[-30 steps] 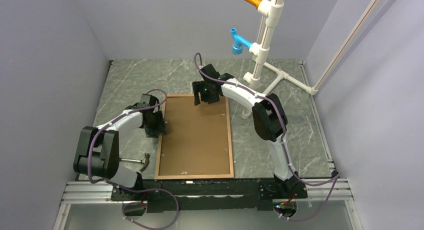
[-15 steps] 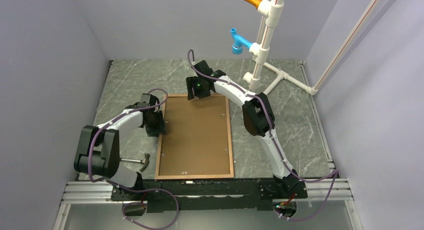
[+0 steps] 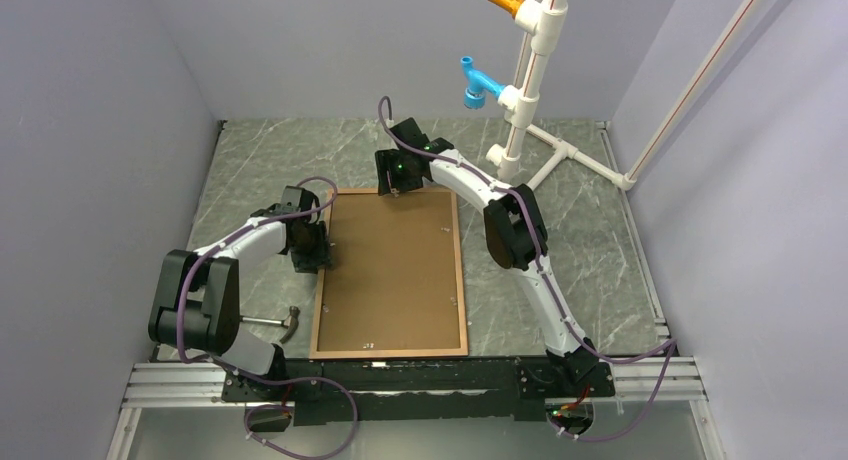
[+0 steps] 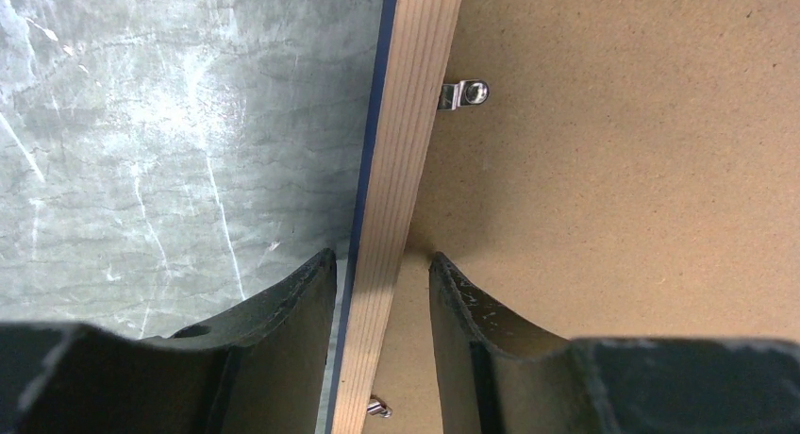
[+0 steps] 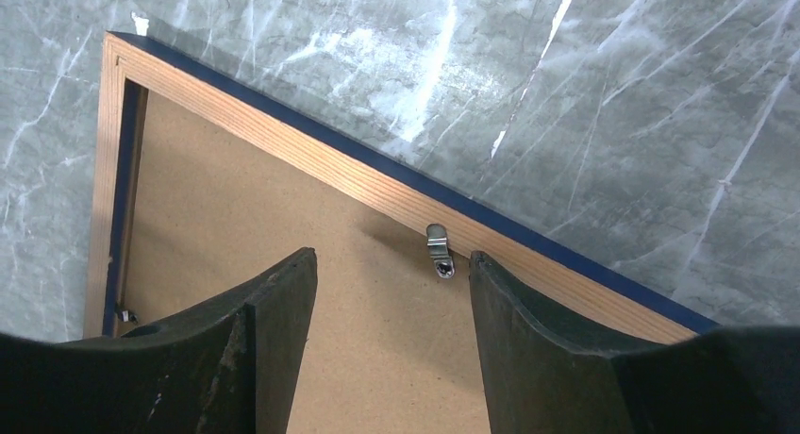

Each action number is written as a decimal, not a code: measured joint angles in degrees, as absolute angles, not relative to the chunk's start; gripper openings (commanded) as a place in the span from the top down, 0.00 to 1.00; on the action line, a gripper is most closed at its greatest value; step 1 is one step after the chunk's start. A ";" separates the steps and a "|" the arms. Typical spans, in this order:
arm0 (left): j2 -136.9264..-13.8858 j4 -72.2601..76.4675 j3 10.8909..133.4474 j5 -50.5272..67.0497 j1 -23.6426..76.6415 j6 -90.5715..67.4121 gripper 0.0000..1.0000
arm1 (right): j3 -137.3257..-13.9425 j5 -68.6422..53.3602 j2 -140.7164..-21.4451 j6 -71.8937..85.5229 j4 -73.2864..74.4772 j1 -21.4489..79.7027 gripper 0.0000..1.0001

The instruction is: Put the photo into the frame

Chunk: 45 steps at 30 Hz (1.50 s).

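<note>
L gripper [image 4: 380, 264]: open around the frame [image 4: 420, 75], abt mid-length of its left rail. One finger sits each side. Outer finger [image 4: 283, 311] is beside the navy edge on the tabletop side. Inner one is over the backing board [image 4: 613, 170], tip at the rail's inner edge, in shadow.
R gripper [image 5: 391, 259]: jaws apart, nothing btwn them. It's above the far rail, at abt the rail's middle, w/ both tips over the board just inside the rail. Contact w/ board: can't tell.
Clip [image 5: 437, 250]: small metal tab at the far rail's inner edge, seen in the gap btwn the R gripper's tips. Not touched.
Side clips [image 4: 464, 94]: two more tabs along the left rail's inner edge, one far of the L gripper, one near of it.
Frame position: flat on the tabletop [image 3: 250, 170], abt centre. Wood face is up, navy shows along the outer edges and an inner one. Long sides run near–far. Board fills the opening.
Edges: near rail is close to the tabletop's near edge, by the arm bases. A far corner shows in the R wrist view, navy edge on both sides.
Room left: bare strip btwn left rail and left wall. Hammer [image 3: 270, 323] lies at its near end, by the L arm's base.
Room far: wide bare band up to the far wall.
Room right: bare strip w/ the R arm above it. White pipe stand [image 3: 520, 130] is at far right, well apart from the frame.
</note>
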State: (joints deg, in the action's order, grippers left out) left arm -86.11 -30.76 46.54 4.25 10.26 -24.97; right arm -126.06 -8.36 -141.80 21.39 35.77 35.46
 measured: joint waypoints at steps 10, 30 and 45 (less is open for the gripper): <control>-86.26 -30.87 46.65 4.27 10.26 -24.67 0.55 | -126.10 -12.45 -142.41 21.34 34.06 35.42 0.38; -86.85 -31.16 47.03 4.75 10.20 -24.67 0.54 | -125.49 -18.28 -143.04 14.72 34.48 38.72 0.43; -86.94 -31.38 47.18 4.73 10.20 -24.67 0.54 | -110.89 -10.74 -131.59 16.58 33.39 36.53 0.39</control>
